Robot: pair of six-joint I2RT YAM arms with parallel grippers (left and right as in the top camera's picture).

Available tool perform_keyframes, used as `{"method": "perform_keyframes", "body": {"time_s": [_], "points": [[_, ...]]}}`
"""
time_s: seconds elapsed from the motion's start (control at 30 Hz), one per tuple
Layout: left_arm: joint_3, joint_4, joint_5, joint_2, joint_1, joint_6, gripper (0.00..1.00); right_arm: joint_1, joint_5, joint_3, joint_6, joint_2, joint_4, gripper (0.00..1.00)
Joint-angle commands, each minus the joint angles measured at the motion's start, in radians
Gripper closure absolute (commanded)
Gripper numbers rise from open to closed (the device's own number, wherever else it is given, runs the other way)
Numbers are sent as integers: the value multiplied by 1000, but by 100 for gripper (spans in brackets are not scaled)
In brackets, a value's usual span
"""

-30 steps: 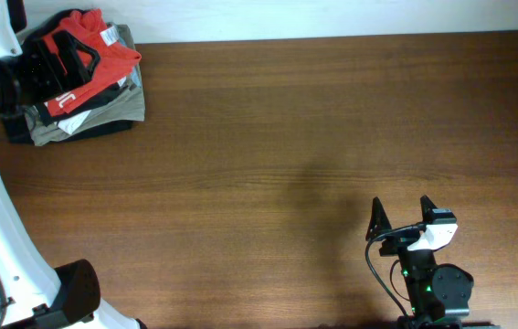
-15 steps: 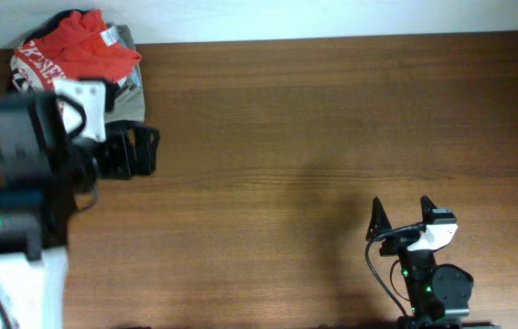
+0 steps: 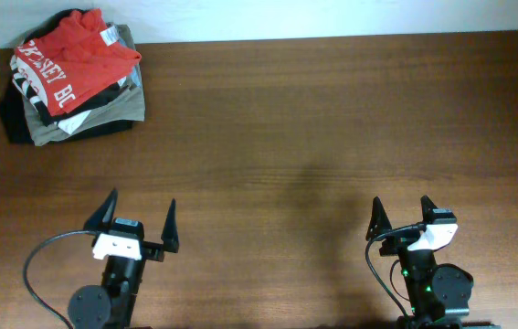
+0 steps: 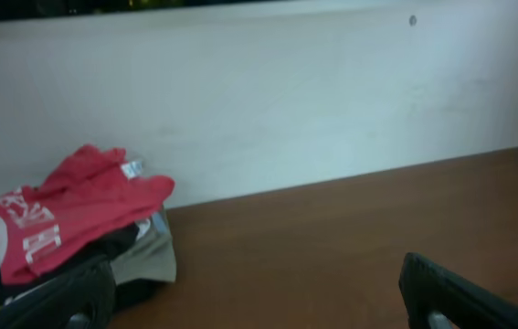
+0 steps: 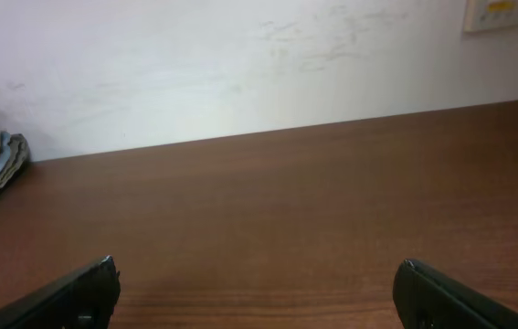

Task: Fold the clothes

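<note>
One red-orange T-shirt [image 3: 71, 57], loosely crumpled, with white block lettering reading partly "SEY BC" and a white neck label [image 3: 111, 36], tops a pile of other garments [image 3: 103, 111] at the worktop's [image 3: 313, 119] far left corner, while the left jaws and the right jaws stand released and empty near the front edge.

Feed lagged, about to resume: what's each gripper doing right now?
Left gripper: open, holding nothing.
Right gripper: open, holding nothing.
</note>
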Motion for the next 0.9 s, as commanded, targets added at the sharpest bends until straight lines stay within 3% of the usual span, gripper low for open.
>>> {"method": "perform_keyframes", "body": {"time_s": [0.0, 0.13, 0.27, 0.87], "points": [[-99, 18, -75, -103, -2, 12, 1, 7, 4, -5, 0, -9, -5, 1], [-152, 2, -150, -147, 0, 13, 1, 7, 4, -5, 0, -9, -5, 1], [-152, -135, -199, -147, 0, 12, 1, 7, 5, -5, 0, -9, -5, 1], [-152, -137, -206, -147, 6, 12, 1, 7, 4, -5, 0, -8, -5, 1]]}}
